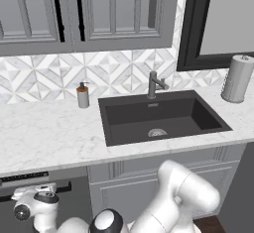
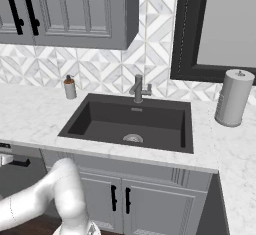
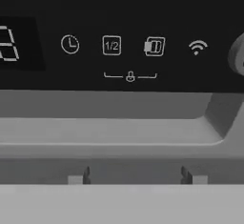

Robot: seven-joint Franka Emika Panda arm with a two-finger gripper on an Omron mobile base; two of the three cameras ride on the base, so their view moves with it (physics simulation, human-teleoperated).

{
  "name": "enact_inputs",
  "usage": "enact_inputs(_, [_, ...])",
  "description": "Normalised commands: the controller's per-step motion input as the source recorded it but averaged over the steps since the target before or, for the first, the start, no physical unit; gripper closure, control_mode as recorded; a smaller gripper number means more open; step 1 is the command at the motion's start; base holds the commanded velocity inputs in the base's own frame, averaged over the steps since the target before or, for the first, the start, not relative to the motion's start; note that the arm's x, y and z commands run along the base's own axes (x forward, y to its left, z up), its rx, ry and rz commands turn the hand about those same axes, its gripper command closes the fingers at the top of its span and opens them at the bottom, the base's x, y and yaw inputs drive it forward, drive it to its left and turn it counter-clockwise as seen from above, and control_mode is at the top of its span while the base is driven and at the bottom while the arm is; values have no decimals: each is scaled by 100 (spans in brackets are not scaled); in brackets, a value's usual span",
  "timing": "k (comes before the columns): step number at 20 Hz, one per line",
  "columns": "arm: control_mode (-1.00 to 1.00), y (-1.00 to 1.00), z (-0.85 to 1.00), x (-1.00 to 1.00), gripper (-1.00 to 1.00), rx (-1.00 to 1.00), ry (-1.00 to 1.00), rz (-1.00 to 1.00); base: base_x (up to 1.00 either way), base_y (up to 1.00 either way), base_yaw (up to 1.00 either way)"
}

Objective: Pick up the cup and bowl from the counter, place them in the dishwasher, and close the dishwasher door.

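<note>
The dishwasher's dark top strip (image 3: 124, 42) sits very close in the hand view, with a clock, "1/2", a rack sign and a wifi sign in white. Below it lies the grey recess of the dishwasher door (image 3: 109, 123). In the left base view the door (image 1: 77, 204) stands upright under the counter (image 1: 44, 138), its black bar handle (image 1: 63, 187) beside my hand. My gripper (image 1: 33, 196) is low at the left, pressed close to the door's top; its fingers are hidden. The red cup and the brown bowl are out of view.
A soap dispenser (image 1: 83, 96) stands at the back of the counter left of the dark sink (image 1: 158, 115) with its faucet (image 1: 155, 84). A paper towel roll (image 1: 237, 78) is at the right. Grey panelled cabinet doors (image 2: 150, 199) sit below the sink.
</note>
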Motion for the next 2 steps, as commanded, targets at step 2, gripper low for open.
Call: enact_inputs(2, [-100,-39,-19,48,-100,0,3,-7,0,0,0])
